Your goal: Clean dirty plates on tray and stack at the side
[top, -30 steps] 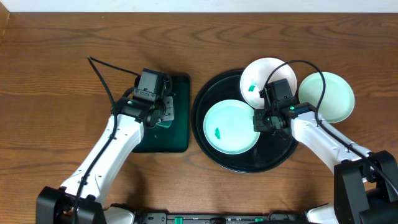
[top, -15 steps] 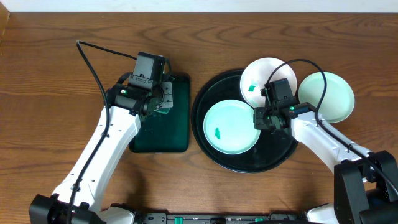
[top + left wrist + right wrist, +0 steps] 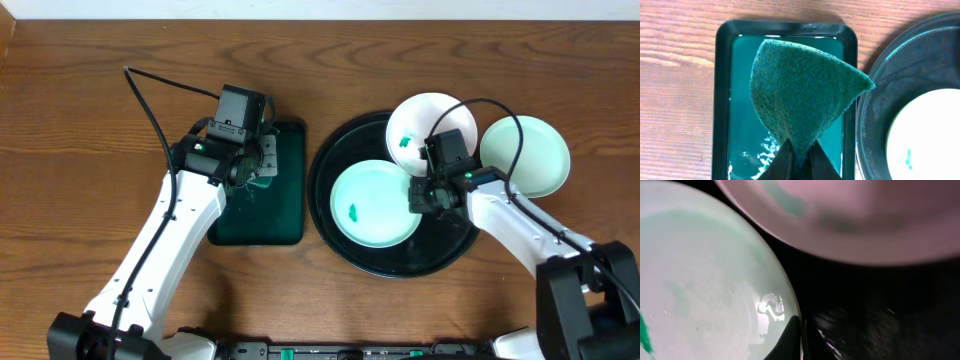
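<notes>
We see the left gripper (image 3: 799,156) clamped on a green scouring pad (image 3: 800,85), which hangs over the small green tray (image 3: 722,100). The right gripper (image 3: 801,339) seems pinched on the rim of the smeared plate (image 3: 372,205) lying in the black tray (image 3: 440,250), though the close view is dim. A second plate (image 3: 425,120), also smeared, overlaps the tray's far rim. A third plate (image 3: 530,155) sits on the table (image 3: 100,100) just beside the tray.

dark brown wood-grain table (image 3: 80,250), a pale strip (image 3: 300,8) along its far edge
</notes>
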You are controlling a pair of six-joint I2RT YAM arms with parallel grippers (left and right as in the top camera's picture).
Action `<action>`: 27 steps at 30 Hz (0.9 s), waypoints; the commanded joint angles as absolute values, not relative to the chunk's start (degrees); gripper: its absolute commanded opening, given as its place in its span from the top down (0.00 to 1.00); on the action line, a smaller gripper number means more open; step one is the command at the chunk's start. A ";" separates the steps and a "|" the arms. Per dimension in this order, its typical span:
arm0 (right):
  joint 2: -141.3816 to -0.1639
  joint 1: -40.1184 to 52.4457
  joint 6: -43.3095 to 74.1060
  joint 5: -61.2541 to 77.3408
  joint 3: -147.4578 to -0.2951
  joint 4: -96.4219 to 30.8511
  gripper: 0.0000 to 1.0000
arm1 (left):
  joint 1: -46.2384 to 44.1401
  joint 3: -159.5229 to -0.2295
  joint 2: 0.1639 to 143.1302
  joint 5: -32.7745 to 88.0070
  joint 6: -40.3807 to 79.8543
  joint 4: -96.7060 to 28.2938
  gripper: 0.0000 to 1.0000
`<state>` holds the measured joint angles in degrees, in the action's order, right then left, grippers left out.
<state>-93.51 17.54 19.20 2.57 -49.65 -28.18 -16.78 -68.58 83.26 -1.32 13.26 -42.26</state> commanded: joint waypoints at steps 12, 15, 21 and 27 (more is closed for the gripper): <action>-91.05 17.80 22.28 -3.36 -49.80 -30.83 0.82 | -18.31 -68.47 85.10 -1.93 15.31 -42.83 0.93; -91.66 17.78 22.28 -3.36 -49.80 -30.81 0.79 | -19.00 -68.47 85.10 -1.96 15.31 -42.83 0.93; -92.05 17.78 22.28 -3.31 -49.80 -30.72 0.99 | -19.11 -68.47 85.10 -2.00 15.27 -42.83 0.93; -92.05 17.78 22.28 -2.48 -49.80 -30.57 0.99 | -19.11 -68.47 85.10 -2.00 15.29 -42.85 0.92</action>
<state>-91.61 17.54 22.09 -2.87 -49.65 -30.63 -19.07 -68.58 84.93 -1.48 15.00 -42.89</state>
